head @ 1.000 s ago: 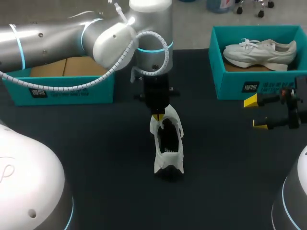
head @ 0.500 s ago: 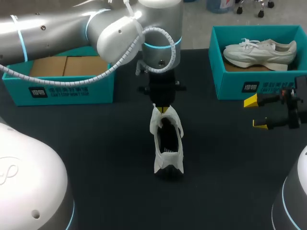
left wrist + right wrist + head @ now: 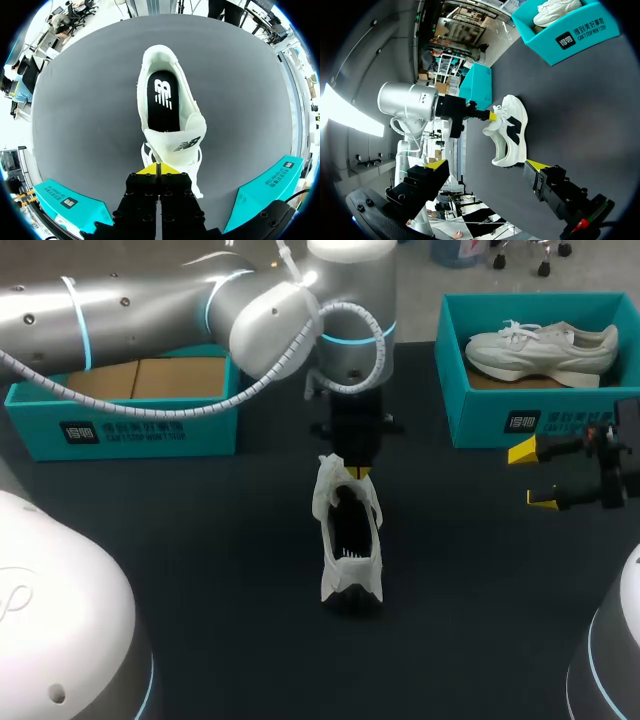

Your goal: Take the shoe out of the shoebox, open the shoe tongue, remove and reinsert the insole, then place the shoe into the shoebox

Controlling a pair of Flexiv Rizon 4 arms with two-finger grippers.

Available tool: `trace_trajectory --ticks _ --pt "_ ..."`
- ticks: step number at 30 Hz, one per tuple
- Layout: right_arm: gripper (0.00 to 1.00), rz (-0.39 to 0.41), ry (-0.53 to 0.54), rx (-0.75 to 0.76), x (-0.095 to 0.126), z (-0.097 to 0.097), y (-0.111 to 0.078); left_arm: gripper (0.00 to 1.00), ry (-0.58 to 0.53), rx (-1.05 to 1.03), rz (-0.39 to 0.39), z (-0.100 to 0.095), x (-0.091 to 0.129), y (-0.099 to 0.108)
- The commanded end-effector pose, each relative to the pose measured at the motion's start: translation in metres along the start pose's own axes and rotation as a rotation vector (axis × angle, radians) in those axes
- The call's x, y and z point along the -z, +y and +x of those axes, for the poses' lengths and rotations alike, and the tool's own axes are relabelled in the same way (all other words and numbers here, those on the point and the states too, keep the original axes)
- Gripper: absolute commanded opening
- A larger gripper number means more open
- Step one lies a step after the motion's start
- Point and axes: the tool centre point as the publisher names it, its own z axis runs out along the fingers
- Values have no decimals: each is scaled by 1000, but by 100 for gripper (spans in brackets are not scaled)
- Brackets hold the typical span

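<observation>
Head view: shoe (image 3: 350,540) stands upright on the dark surface (image 3: 200,540), mid-table, well apart from both boxes. Left gripper (image 3: 352,472) is at the shoe's tongue end, yellow tips touching it. Left shoebox (image 3: 120,425) shows only cardboard inside. Right shoebox (image 3: 480,410) holds a second shoe (image 3: 540,348). Right gripper (image 3: 535,475) is near that box's front, fingers spread wide, holding nothing.

Left wrist view: left gripper (image 3: 157,168) has its tips pressed together against the laces by the tongue (image 3: 182,142). Cannot tell if anything thin is pinched. Black insole (image 3: 161,100) lies inside the shoe (image 3: 172,117).

Right wrist view: right gripper (image 3: 486,164) is wide open, shoe (image 3: 510,132) ahead of it, not touching. Left gripper (image 3: 491,116) meets the shoe's laces.
</observation>
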Motion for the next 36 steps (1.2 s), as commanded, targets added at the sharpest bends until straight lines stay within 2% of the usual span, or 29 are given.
trace_trajectory --ticks 1,7,13,19,26,36 --pt "100 -3 -2 -1 0 0 -1 0 9 -12 -1 1 1 -8" --pt "100 -3 -2 -1 0 0 -1 0 11 -6 1 10 2 -18" --pt "100 -3 -2 -1 0 0 -1 0 15 -21 13 6 -2 -30" --pt "100 -3 -2 -1 0 0 -1 0 9 70 -61 15 10 -27" --pt "100 -3 -2 -1 0 0 -1 0 35 159 -81 31 13 -26" --pt "100 -3 -2 -1 0 0 -1 0 -13 289 -80 38 -1 -36"
